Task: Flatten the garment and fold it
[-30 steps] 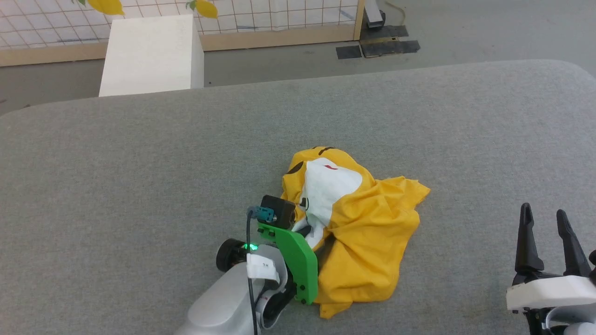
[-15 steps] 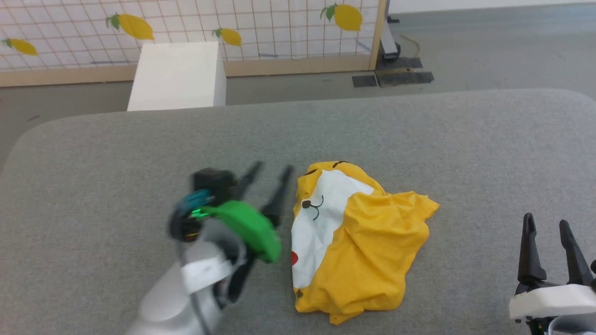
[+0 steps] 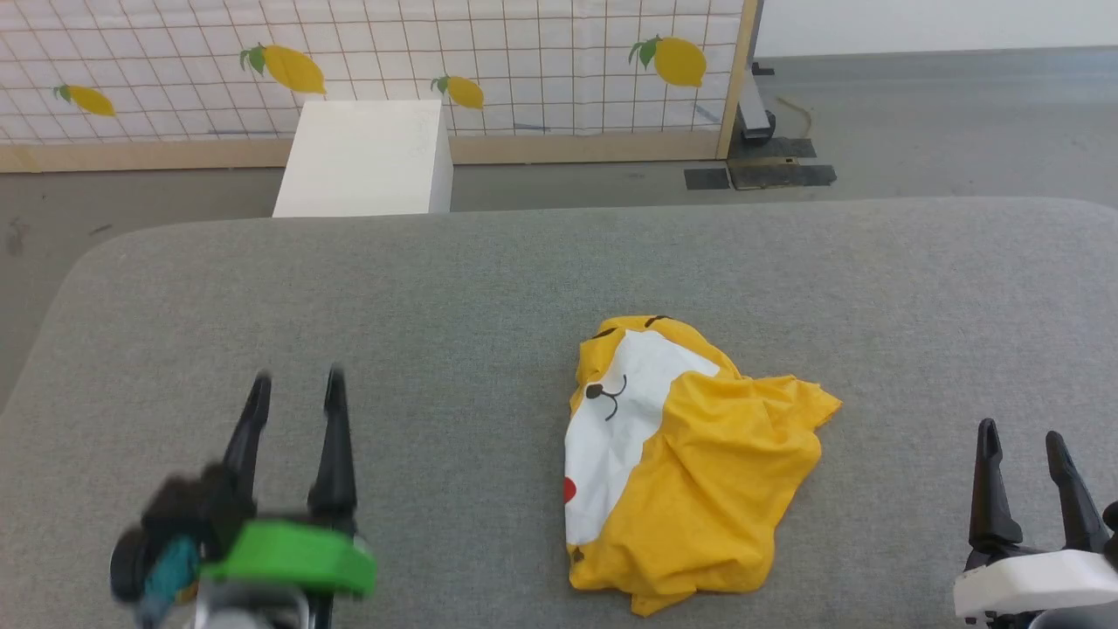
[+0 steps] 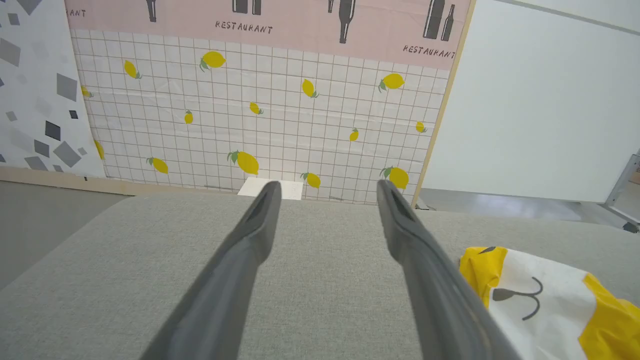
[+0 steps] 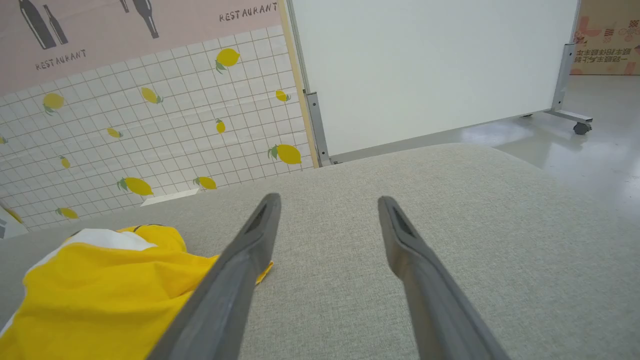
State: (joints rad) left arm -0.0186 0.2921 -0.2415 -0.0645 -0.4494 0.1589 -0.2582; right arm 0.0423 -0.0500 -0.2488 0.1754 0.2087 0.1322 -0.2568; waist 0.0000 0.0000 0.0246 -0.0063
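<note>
Left wrist view: "RESTAURANT" banner beyond garment

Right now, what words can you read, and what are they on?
"RESTAURANT": on the pink banner above the lemon-print wall, printed several times.
Red characters on the brown box: too blurred to read.
The garment: a cartoon face, no words.

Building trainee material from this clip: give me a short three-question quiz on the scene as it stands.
1. True or false: the left gripper is holding the garment.
2. The garment lies: A) spread flat, B) crumpled in a heap, C) neatly folded?
3. Fill in: the right gripper stands ____, apart from the garment.
Key: 1 false; 2 B; 3 open.
</note>
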